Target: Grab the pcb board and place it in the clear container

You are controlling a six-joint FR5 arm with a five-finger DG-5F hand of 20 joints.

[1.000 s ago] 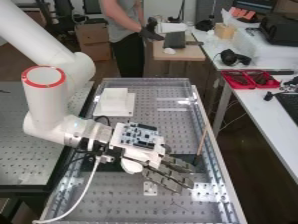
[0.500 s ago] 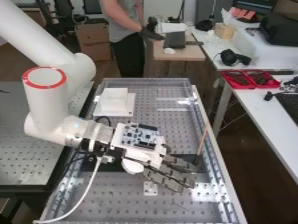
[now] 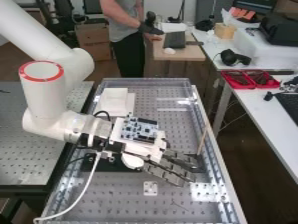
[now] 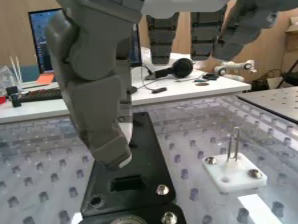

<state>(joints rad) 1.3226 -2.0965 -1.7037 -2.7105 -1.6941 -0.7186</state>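
Observation:
The hand (image 3: pixel 174 165) is over the middle of the perforated plate in the high view, its dark fingers fairly straight and slanting toward the plate's right side. On top of its white housing sits a blue and white circuit board (image 3: pixel 140 129); whether it is fixed there I cannot tell. In the wrist view the hand (image 4: pixel 100 107) has its thumb hanging over a black plate (image 4: pixel 136 165), its other fingers extended apart, holding nothing. A clear-walled frame (image 3: pixel 148 81) surrounds the perforated plate; whether this is the container I cannot tell.
White stacked square pieces (image 3: pixel 114 102) stand behind the hand. A thin brown stick (image 3: pixel 202 141) rises beside the fingers. A white block (image 4: pixel 234 172) with two upright metal pins sits near the black plate. Red trays (image 3: pixel 249 79) lie on the right-hand table.
The hand has risen slightly and moved a little toward the bench's far end, carrying the board on its back along. Its fingers remain extended.

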